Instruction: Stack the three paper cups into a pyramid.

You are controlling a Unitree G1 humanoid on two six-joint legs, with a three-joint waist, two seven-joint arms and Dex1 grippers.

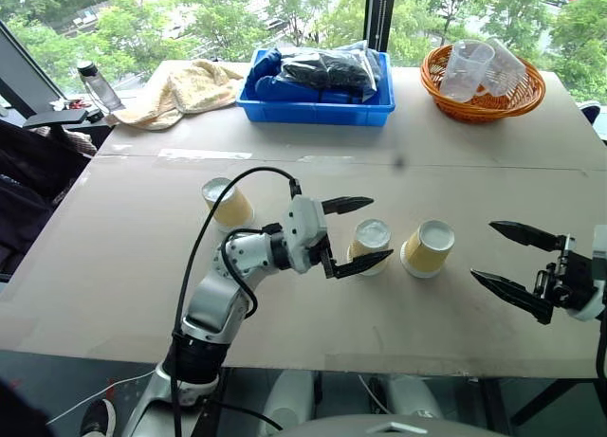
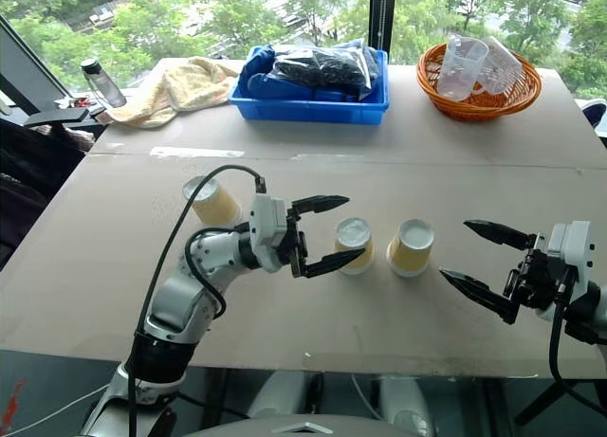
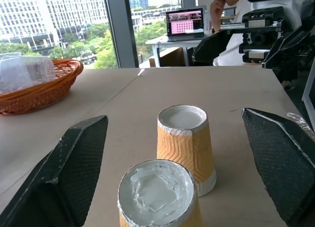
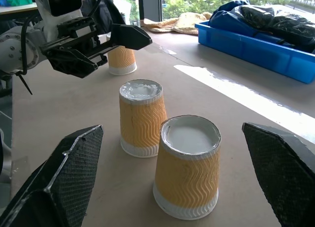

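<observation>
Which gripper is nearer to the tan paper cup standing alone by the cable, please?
Left. The left gripper hangs open just right of that lone tan paper cup; the right gripper sits open far beyond the other two cups.

Three paper cups stand upside down on the surface (image 1: 114, 266). The middle cup (image 1: 370, 245) and the right cup (image 1: 429, 248) stand side by side near the front, close but apart. The left cup (image 1: 228, 203) stands well apart from them, farther back. The left gripper (image 1: 353, 234) hangs just left of the middle cup, its fingers (image 1: 347, 206) spread before and behind it. The right gripper (image 1: 512, 259) is off to the right of the right cup. At the back lie a cloth (image 1: 185, 88), a bin (image 1: 318, 110) and a basket (image 1: 484, 103) holding what look like clear cups (image 1: 467, 69).
</observation>
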